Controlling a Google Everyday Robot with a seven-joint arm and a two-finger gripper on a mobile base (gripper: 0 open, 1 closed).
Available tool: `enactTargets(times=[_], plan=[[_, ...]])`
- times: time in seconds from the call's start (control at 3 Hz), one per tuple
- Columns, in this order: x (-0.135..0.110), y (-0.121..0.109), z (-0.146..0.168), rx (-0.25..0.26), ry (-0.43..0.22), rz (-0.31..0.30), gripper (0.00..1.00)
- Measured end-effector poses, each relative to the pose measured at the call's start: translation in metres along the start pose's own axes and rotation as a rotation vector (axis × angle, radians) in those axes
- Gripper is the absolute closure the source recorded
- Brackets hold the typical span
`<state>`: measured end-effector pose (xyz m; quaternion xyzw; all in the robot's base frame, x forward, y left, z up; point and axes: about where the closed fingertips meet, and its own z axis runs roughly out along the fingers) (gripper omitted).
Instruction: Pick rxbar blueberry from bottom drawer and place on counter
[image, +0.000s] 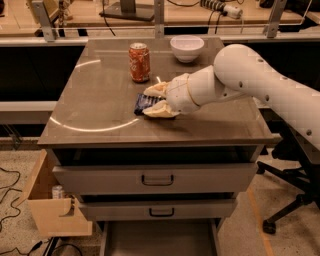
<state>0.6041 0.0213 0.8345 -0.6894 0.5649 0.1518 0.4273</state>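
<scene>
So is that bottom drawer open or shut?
Open: the bottom drawer juts out, floor showing. The gripper is on the counter at the rxbar blueberry.

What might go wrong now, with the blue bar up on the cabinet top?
The gripper sits at the rxbar blueberry on the counter; pulling away might drag the bar along. The soda can stands close behind, so a careless swing could topple it. The open bottom drawer might get bumped.
</scene>
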Motion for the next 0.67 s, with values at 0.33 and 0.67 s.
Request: enactTargets(times=[0.33,0.67], plan=[[-0.0010,0.0007,0.0015,-0.003,-0.001,-0.001,0.15],[-0.0013,0.0006,0.0013,-0.003,-0.001,-0.001,0.00]])
